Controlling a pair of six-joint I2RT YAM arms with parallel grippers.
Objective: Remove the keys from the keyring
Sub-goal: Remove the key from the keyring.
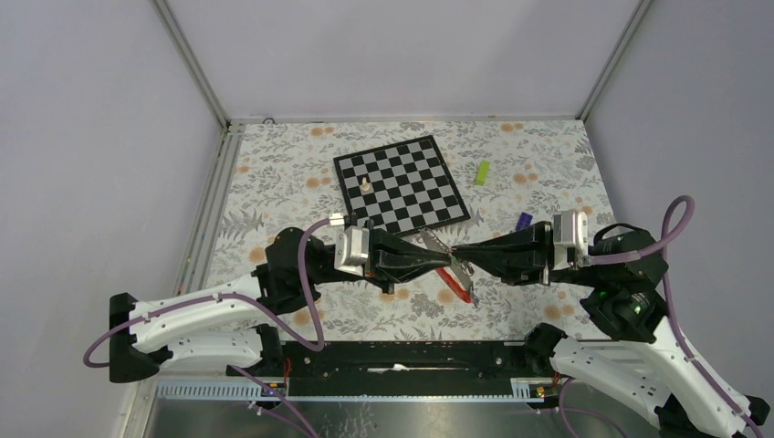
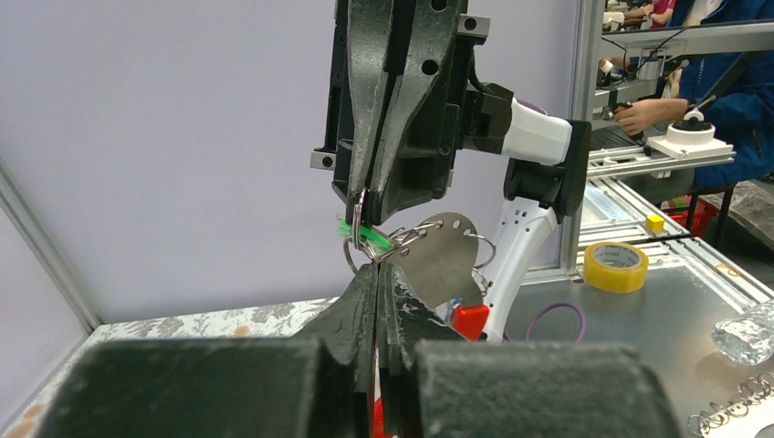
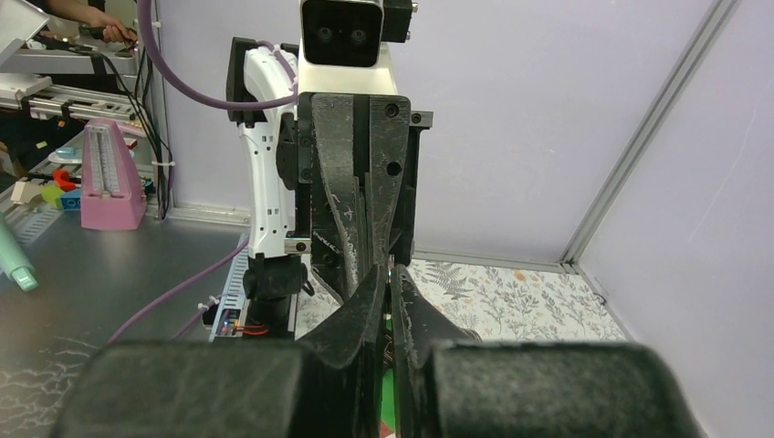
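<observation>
My two grippers meet tip to tip above the flowered mat. The left gripper [image 1: 437, 257] [image 2: 377, 271] is shut, pinching the keyring [image 2: 350, 256] where its thin wire and the keys bunch together. From the opposite side the right gripper [image 1: 460, 256] [image 2: 362, 203] [image 3: 387, 272] is shut on a loop of the same ring. A green-headed key [image 2: 367, 236] sits just past its tips. A round silvery plate [image 2: 445, 255] and the red tag [image 2: 470, 320] [image 1: 455, 282] hang beside my left fingers.
A chessboard [image 1: 402, 182] with one small pale piece [image 1: 366, 183] lies behind the grippers. A lime-green block [image 1: 482, 172] and a purple block [image 1: 523, 221] lie to its right. Frame posts stand at the back corners.
</observation>
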